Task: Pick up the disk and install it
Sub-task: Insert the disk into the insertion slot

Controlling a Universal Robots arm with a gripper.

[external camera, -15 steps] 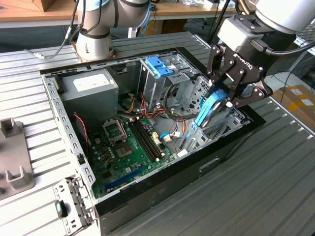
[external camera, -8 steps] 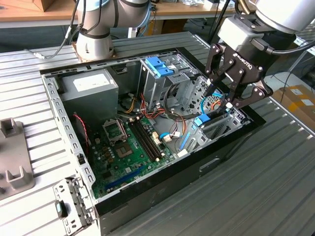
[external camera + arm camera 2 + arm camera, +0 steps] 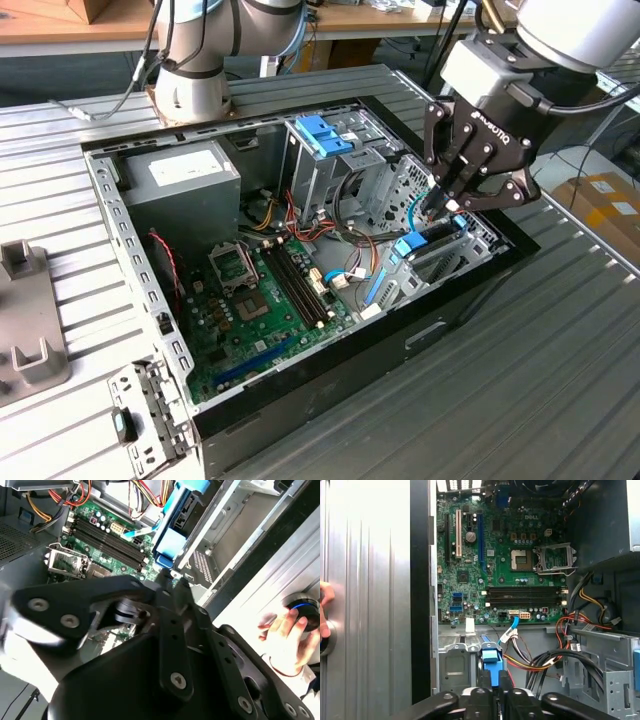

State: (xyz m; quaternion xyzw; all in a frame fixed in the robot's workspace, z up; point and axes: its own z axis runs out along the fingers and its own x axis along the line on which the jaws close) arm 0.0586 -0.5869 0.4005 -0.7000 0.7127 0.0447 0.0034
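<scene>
Step 2, install: hand (image 3: pixel 441 208) closing just above the disk (image 3: pixel 425 243), partly in the drive bay (image 3: pixel 445 263); seating likely requires straight alignment.

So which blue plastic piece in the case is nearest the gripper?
The blue end tab of the disk, by the gripper; the blue latch sits farther off atop the tall cage.

**A robotics lab, set up for computer assembly**

The arm I'm running stands by its base (image 3: pixel 190 90) on a ribbed metal counter (image 3: pixel 520 400). An opened computer case (image 3: pixel 330 385) lies there with its circuit board (image 3: pixel 270 300) bare. Wooden workbenches (image 3: pixel 60 25) and a cardboard box (image 3: pixel 600 200) stand behind. A person's hand (image 3: pixel 282 630) rests by a round knob (image 3: pixel 306 614).
</scene>
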